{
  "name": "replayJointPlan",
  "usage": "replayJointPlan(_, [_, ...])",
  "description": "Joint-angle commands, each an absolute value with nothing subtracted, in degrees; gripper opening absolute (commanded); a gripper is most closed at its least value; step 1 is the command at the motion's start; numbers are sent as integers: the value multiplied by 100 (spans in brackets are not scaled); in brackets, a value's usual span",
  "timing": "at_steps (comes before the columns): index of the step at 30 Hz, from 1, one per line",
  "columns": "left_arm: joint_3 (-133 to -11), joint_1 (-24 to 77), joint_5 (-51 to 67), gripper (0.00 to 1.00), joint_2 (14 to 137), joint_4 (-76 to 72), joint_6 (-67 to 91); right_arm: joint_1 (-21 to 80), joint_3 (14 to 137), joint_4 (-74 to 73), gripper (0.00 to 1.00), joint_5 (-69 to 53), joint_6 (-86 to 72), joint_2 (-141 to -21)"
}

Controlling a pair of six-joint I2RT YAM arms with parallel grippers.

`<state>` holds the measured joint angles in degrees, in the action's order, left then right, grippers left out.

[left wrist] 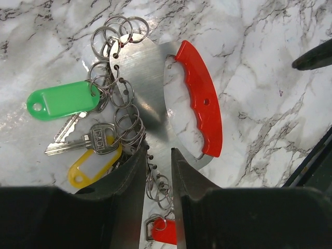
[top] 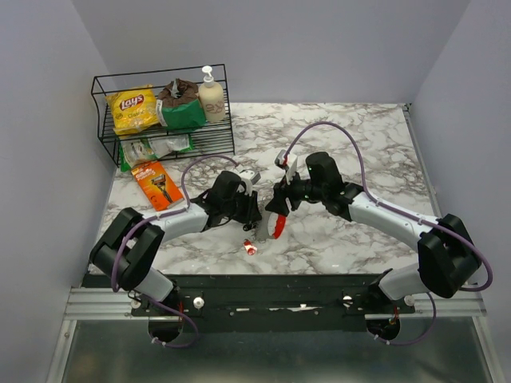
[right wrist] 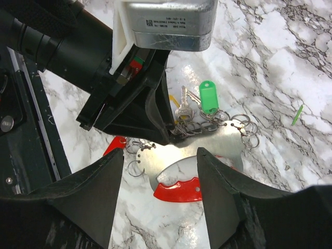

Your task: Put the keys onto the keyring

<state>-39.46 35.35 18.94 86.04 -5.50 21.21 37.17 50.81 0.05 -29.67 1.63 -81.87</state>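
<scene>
Currently: left fingers (left wrist: 140,171) are narrow and bracket the chain of split rings (left wrist: 118,31). I can't tell whether they pinch a ring or merely straddle it. Right fingers (right wrist: 120,167) are wide and empty, hovering over the keyring (left wrist: 140,78), which lies flat on the tabletop (left wrist: 259,52) just ahead of the left fingers.

Risks, as I judge them:
- Rings are thin and loose, so the left fingers could slip off or nab two at once.
- Nothing pins the keyring, so a tug would likely drag it.
- Both sets of fingers crowd tip to tip, so they may bump.
- Red key (left wrist: 167,232) sits behind the left fingertips and is easily knocked away.

Count:
- Keyring: one.
- Coloured heads: three. Green (left wrist: 62,98) and yellow (left wrist: 93,166) lie left of the left fingers, plus the red.
- Silver blades (left wrist: 101,140) showing: two.
- Split rings: well over a dozen, overlapping, no exact tally.
</scene>
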Motion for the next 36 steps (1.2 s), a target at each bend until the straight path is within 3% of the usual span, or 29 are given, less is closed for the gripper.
replayJointPlan(1, [-4017, 3516, 2013, 36, 8798, -686, 2136, 3665, 5080, 123, 66, -2971, 149, -8218])
replayJointPlan(13, [-3709, 3516, 1723, 45, 8166, -800, 2118, 3639, 5080, 123, 66, -3032, 158, -8244])
replayJointPlan(24, [-3735, 3481, 1696, 38, 8534, -677, 2127, 3630, 5063, 114, 67, -3059, 167, -8271])
replayJointPlan(33, [-3753, 3445, 1705, 38, 8745, -764, 2127, 3621, 5045, 114, 67, -3138, 167, -8262])
replayJointPlan(36, [-3727, 3454, 1766, 33, 8771, -852, 2136, 3621, 5054, 114, 67, -3138, 176, -8262])
